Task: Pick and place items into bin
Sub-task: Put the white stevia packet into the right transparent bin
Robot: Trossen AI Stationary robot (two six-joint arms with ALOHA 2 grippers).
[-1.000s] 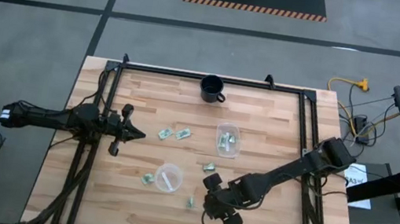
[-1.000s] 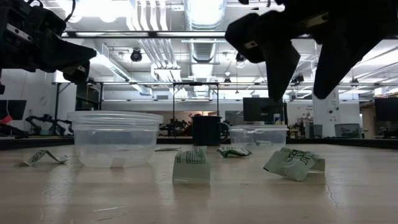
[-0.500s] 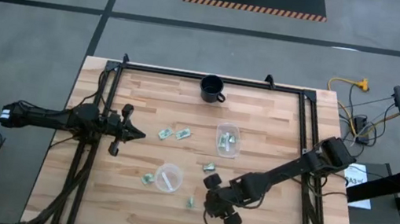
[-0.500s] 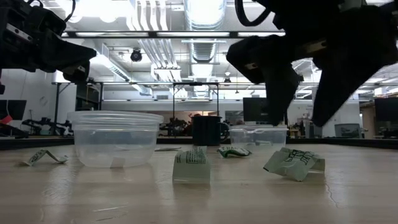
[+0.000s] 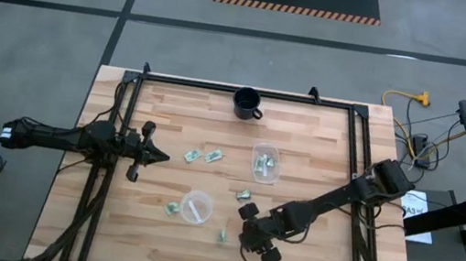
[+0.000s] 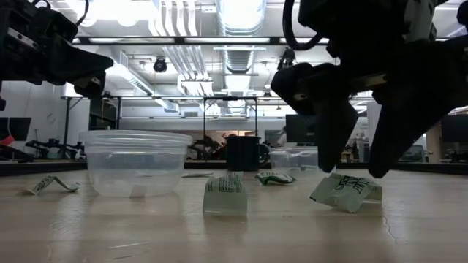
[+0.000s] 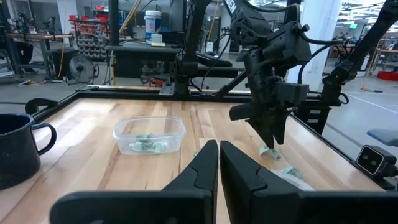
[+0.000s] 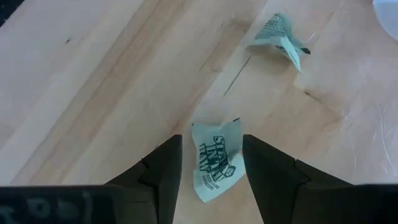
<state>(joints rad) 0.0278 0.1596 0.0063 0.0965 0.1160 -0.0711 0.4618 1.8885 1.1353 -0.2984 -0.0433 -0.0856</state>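
Small light-green and white wrapped pieces lie flat on the wooden table. One piece (image 8: 214, 158) lies right under my right gripper (image 8: 211, 165), which is open and points down, one finger on each side of it without touching. In the low view this piece (image 6: 344, 191) sits just below the right gripper (image 6: 352, 172). The gripper (image 5: 247, 233) hides it in the high view. Other pieces lie nearby (image 5: 222, 236), (image 5: 244, 194), (image 5: 172, 208), (image 5: 211, 156). My left gripper (image 5: 162, 155) is shut and waits above the table's left side.
A round clear bowl (image 5: 196, 206) stands left of the right gripper. A rectangular clear container (image 5: 265, 163) holding some pieces stands farther back. A black mug (image 5: 246, 103) stands near the far edge. Bare wood lies toward the near edge.
My right gripper has come down, still open, until its fingertips hang just above the table on either side of the piece. The piece has stayed where it was.
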